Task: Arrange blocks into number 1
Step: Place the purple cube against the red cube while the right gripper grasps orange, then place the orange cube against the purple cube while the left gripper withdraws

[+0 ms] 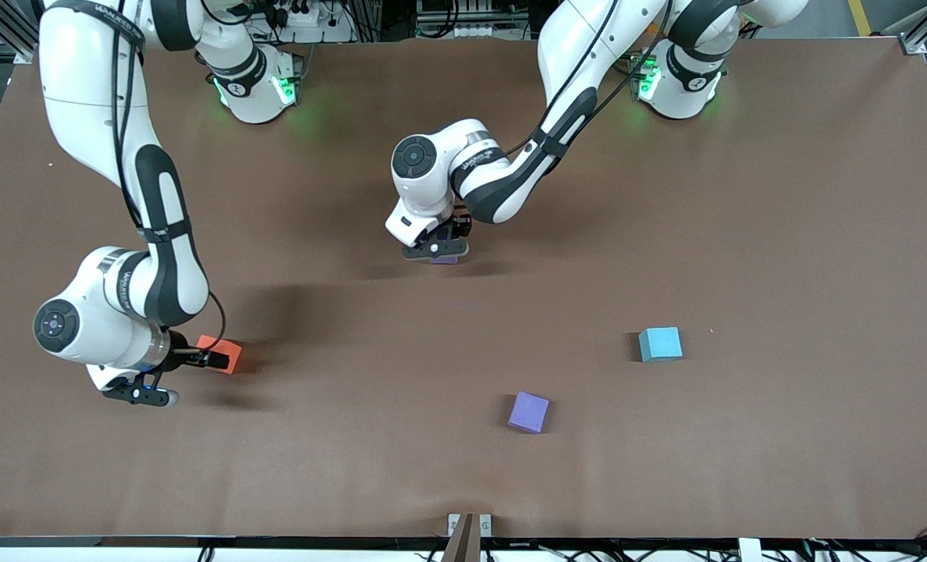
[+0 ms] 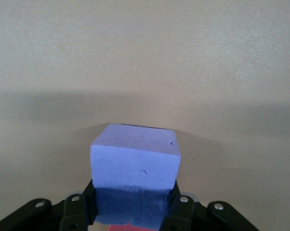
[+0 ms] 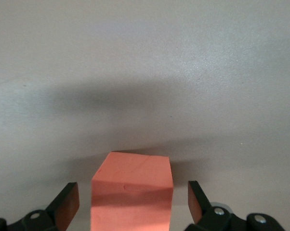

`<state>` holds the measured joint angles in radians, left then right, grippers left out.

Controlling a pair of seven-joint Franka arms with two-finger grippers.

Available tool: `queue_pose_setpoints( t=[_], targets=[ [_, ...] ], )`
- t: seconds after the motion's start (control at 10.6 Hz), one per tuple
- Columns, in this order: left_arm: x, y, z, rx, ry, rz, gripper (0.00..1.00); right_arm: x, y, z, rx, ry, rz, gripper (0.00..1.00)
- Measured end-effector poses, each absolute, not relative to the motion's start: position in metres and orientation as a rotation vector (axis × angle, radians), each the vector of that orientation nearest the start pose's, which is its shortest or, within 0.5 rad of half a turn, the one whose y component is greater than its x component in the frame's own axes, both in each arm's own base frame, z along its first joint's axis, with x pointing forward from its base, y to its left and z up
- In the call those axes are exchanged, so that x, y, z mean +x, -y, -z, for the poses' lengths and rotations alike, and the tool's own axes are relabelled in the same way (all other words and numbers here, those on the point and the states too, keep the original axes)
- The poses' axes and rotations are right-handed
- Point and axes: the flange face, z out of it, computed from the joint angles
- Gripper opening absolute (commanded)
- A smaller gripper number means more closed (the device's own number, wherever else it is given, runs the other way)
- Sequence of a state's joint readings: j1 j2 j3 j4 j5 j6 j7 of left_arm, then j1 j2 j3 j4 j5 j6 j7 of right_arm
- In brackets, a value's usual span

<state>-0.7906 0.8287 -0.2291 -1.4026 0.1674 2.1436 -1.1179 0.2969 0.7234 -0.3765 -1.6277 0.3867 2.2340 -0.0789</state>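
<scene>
Front view, left gripper [image 1: 442, 254]: low over the middle of the brown worktop [image 1: 783, 234], jaws clamped on a small matte purple foam cube [image 1: 445, 258] that shows only as a sliver under the hand.
Front view, right gripper [image 1: 207, 359]: at the right arm's end of the worktop, down around a small orange-red foam cube [image 1: 224, 353]; jaws apart, one on each side.
Front view, loose blocks: a second purple foam cube [image 1: 528, 411] lies nearer the camera, a cyan foam cube [image 1: 659, 343] toward the left arm's end; the two are well apart, and no figure is laid out yet.
Front view, writing: small lettering on the arm links, too small to read.
Left wrist view: the purple cube [image 2: 134, 171] sits squeezed between the dark fingers [image 2: 181, 208], square to them; a strip of pink shows just beneath it, which I cannot identify.
Right wrist view: the orange-red cube [image 3: 131, 192] lies centred between the fingertips [image 3: 195, 198] with a gap on both sides, its faces roughly parallel to them.
Deciding relation: the cube is already inside the right jaws, so a straight closing should take it; cubes have no long axis.
Nearer arm: the left, for the two loose blocks, by my judgement.
</scene>
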Motion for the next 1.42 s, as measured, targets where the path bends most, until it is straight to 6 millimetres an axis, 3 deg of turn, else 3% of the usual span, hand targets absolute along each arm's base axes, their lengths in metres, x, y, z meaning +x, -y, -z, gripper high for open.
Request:
queue_pose_setpoints(
  t=[0.19,0.28,0.57,0.85,0.94,1.04,1.23,1.42],
  targets=[
    [0.406,0.598,-0.212,-3.098,0.100,-0.095,0.00,0.682,0.012,-0.201,-3.085,-0.261,-0.084,0.24],
    [0.404,0.599,-0.212,-3.099,0.100,-0.099,0.00,0.681,0.008,-0.197,-3.083,-0.254,-0.092,0.00],
    [0.400,0.602,-0.211,-3.100,0.092,-0.103,0.00,0.685,-0.008,-0.202,-3.076,-0.218,-0.086,0.00],
    [0.395,0.606,-0.211,-3.099,0.079,-0.104,0.02,0.690,-0.024,-0.230,-3.055,-0.179,-0.083,0.00],
    [0.394,0.606,-0.211,-3.099,0.079,-0.105,0.65,0.691,-0.032,-0.244,-3.046,-0.160,-0.075,0.00],
    [0.394,0.606,-0.211,-3.099,0.079,-0.105,1.00,0.692,-0.040,-0.261,-3.036,-0.140,-0.059,0.00],
    [0.394,0.606,-0.211,-3.098,0.078,-0.105,1.00,0.690,-0.066,-0.287,-3.019,-0.083,-0.038,0.00],
    [0.394,0.606,-0.211,-3.099,0.078,-0.105,1.00,0.687,-0.091,-0.293,-3.017,-0.040,-0.032,0.00]
  ],
)
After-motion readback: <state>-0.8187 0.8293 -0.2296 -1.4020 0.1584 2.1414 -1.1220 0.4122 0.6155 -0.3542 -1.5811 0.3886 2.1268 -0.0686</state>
